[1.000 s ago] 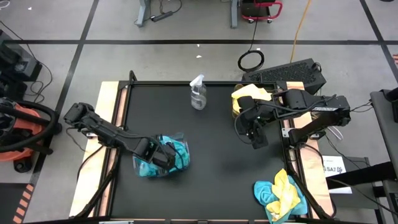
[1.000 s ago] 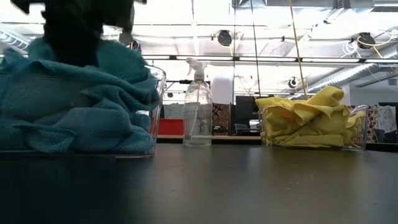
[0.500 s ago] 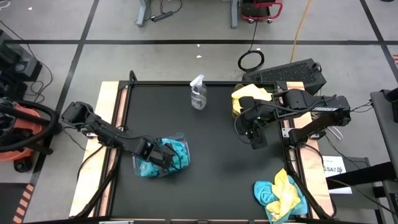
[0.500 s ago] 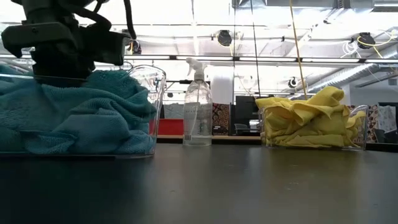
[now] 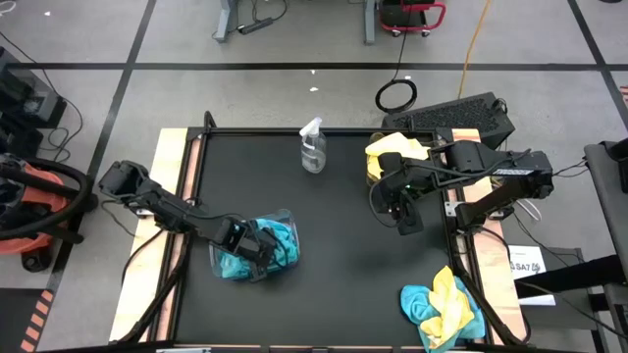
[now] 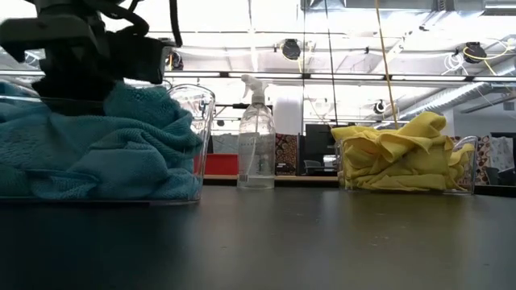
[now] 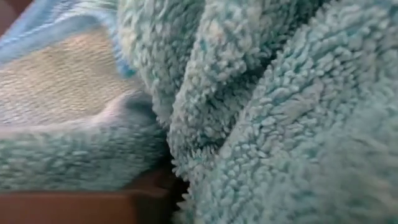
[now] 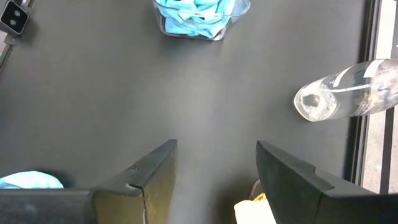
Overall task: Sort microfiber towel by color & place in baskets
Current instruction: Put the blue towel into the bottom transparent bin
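Seen from above, the middle of the table [image 5: 334, 265] is bare dark surface, a wide lane from 12 to 6 o'clock. At 12 a clear spray bottle [image 5: 312, 147] stands upright, near the far edge. At 8 o'clock the left claw [image 5: 257, 250] sits in the bin of teal cloths [image 5: 270, 240], blocking it from above. At 2 o'clock the right claw [image 5: 402, 211], jaws apart, hangs beside the bin of yellow cloths [image 5: 391, 152]. A loose heap of cloths [image 5: 442, 306] fills the corner at 5 o'clock.
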You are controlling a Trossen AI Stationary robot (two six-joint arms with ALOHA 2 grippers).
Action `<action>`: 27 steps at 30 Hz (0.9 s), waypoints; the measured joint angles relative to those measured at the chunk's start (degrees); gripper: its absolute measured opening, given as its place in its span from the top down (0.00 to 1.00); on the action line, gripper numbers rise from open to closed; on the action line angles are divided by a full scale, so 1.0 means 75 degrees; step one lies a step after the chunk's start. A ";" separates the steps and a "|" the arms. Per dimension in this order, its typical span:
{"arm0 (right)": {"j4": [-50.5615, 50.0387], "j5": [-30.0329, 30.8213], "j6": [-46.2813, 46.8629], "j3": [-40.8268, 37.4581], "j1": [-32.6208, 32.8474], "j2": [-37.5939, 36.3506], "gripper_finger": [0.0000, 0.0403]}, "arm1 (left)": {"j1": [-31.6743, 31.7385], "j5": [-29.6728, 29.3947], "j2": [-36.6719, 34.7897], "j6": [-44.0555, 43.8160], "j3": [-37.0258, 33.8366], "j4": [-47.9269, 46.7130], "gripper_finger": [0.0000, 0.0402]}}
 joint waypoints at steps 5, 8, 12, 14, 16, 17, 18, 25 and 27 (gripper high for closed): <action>-0.0013 0.0000 -0.0027 0.0000 0.0003 0.0000 0.48 | 0.0002 0.0638 -0.0243 0.0134 0.0475 -0.0457 0.43; -0.0036 0.0000 -0.0076 0.0000 0.0003 0.0000 0.48 | -0.0012 0.0849 -0.0578 0.0188 0.0837 -0.0907 0.35; -0.0043 0.0000 -0.0149 0.0000 0.0003 0.0000 0.48 | -0.0006 0.0827 -0.1098 0.0165 0.1275 -0.1498 0.31; -0.0045 0.0003 -0.0183 0.0000 0.0000 0.0000 0.48 | -0.0006 0.0799 -0.1327 0.0141 0.1492 -0.1757 0.30; -0.0053 0.0003 -0.0219 0.0000 0.0000 0.0000 0.48 | -0.0006 0.0791 -0.1509 0.0129 0.1721 -0.2007 0.30; -0.0052 0.0003 -0.0239 0.0000 0.0003 0.0000 0.48 | -0.0006 0.0791 -0.1578 0.0129 0.1814 -0.2091 0.30; -0.0053 0.0003 -0.0250 0.0000 0.0000 0.0000 0.48 | -0.0006 0.0791 -0.1633 0.0129 0.1903 -0.2178 0.30; -0.0077 0.0003 -0.0268 0.0000 0.0000 0.0000 0.48 | -0.0012 0.1039 -0.1791 0.0130 0.2306 -0.2407 0.30; -0.0082 0.0004 -0.0268 0.0000 0.0000 0.0000 0.48 | -0.0012 0.1082 -0.1798 0.0134 0.2482 -0.2527 0.30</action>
